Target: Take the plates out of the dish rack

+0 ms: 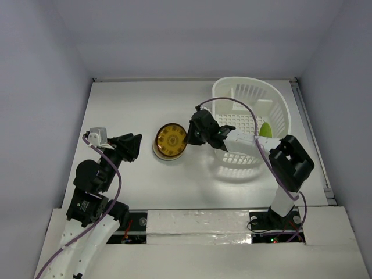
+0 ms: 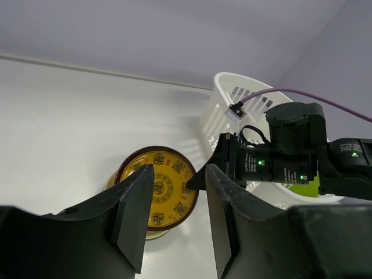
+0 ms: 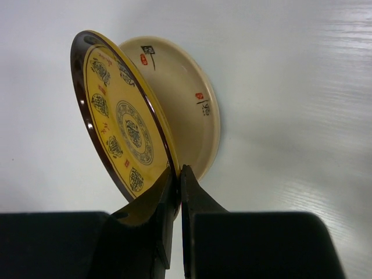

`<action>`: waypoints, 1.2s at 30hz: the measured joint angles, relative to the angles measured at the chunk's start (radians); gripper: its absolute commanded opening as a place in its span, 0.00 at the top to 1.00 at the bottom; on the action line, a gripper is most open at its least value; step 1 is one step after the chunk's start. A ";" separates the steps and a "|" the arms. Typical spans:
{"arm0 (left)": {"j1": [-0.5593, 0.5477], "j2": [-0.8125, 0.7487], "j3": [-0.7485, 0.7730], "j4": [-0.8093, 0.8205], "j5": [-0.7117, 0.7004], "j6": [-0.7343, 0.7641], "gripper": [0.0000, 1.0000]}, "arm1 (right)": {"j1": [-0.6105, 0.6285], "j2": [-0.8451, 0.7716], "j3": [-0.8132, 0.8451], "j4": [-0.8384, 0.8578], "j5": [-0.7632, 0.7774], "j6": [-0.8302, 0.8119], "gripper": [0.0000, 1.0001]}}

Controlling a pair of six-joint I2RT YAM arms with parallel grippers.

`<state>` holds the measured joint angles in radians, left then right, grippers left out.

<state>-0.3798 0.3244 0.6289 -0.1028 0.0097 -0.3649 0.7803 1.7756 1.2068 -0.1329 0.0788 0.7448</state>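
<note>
Right tool (image 3: 176,174) grips the tilted amber plate (image 3: 119,122) over the cream plate (image 3: 189,99); left tool (image 2: 177,174) gapes wide.

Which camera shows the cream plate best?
Right wrist view: the cream plate shows its side and markings beside the tilted yellow plate. The top view shows only a pale rim beneath the yellow plate; the left wrist view, a sliver.

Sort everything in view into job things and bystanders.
Job: amber plate, pinched by right gripper; cream plate under it; lime plate in dish rack; open left gripper.
Bystanders: table; purple cables.
</note>
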 measured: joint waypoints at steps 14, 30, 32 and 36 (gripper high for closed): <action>0.000 0.000 0.000 0.000 0.005 0.000 0.62 | 0.001 0.069 0.009 -0.010 -0.072 -0.029 0.53; 0.000 0.000 0.000 0.000 0.008 0.000 0.62 | 0.078 -0.181 0.077 -0.179 0.107 -0.148 1.00; 0.000 0.000 0.000 0.000 0.008 0.000 0.62 | 0.076 -0.279 0.083 -0.215 0.192 -0.166 1.00; 0.000 -0.002 0.000 0.000 0.009 0.000 0.62 | 0.015 -0.443 0.112 -0.305 0.357 -0.193 1.00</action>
<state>-0.3798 0.3229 0.6289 -0.1024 0.0185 -0.3649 0.7956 1.3331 1.3186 -0.4381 0.4358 0.5522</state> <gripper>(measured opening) 0.375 0.010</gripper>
